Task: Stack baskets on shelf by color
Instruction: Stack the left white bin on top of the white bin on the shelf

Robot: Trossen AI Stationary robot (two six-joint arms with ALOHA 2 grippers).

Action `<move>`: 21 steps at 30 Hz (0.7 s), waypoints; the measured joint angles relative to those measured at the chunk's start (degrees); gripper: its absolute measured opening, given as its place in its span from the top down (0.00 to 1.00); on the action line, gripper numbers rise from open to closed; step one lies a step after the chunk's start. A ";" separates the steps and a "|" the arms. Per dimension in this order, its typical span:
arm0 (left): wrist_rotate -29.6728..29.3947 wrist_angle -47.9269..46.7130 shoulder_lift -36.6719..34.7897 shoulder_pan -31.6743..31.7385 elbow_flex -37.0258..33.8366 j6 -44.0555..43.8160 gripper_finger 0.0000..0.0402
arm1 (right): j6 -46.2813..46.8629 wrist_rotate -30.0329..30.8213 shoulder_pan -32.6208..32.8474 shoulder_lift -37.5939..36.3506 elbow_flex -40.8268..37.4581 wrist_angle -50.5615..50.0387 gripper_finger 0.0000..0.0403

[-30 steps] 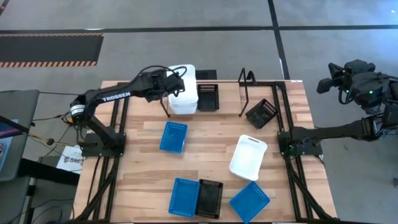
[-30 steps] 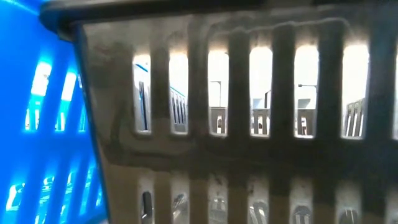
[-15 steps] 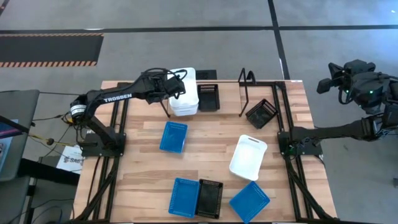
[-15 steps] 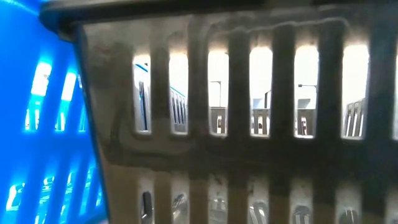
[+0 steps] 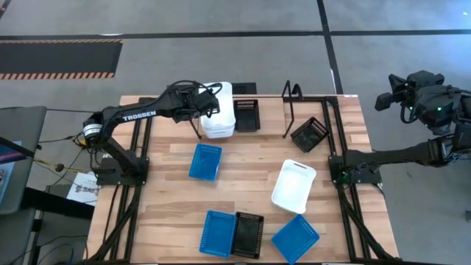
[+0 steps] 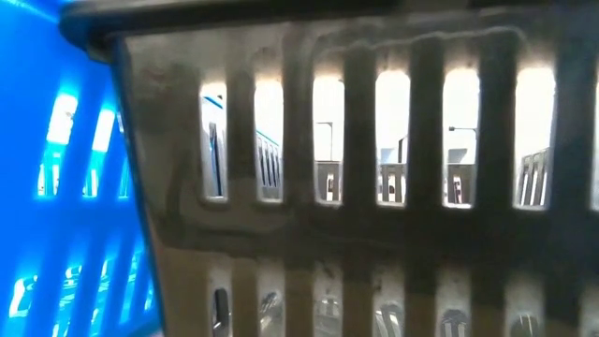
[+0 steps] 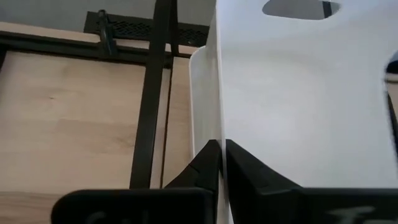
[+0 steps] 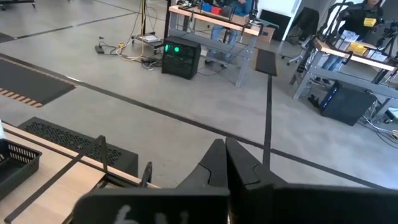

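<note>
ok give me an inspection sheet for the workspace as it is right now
surface: wooden table, no spills seen
job's things: white baskets stacked at the shelf; a loose white basket; three blue baskets and three black baskets on the table
clutter: nothing seen
grippers: left gripper shut on the wall of the top white basket; right gripper shut, empty, parked off the table's right side
cables: bundle on the floor by the left arm's base
surroundings: grey floor with black tape lines, benches and equipment beyond
</note>
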 joint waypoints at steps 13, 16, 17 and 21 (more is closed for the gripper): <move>-0.28 1.07 -0.04 0.17 0.01 3.29 0.82 | -0.85 -0.62 0.00 0.00 0.00 0.00 1.00; -0.81 1.22 -0.04 0.17 1.16 4.48 0.77 | -0.87 -1.23 0.00 0.00 0.00 0.02 1.00; -1.56 1.32 -0.04 0.17 1.83 4.78 0.76 | -0.87 -1.24 0.00 0.00 0.00 0.02 1.00; -4.68 1.81 -0.04 -0.17 6.11 7.65 0.71 | -0.85 -1.26 0.00 0.00 -0.02 0.02 1.00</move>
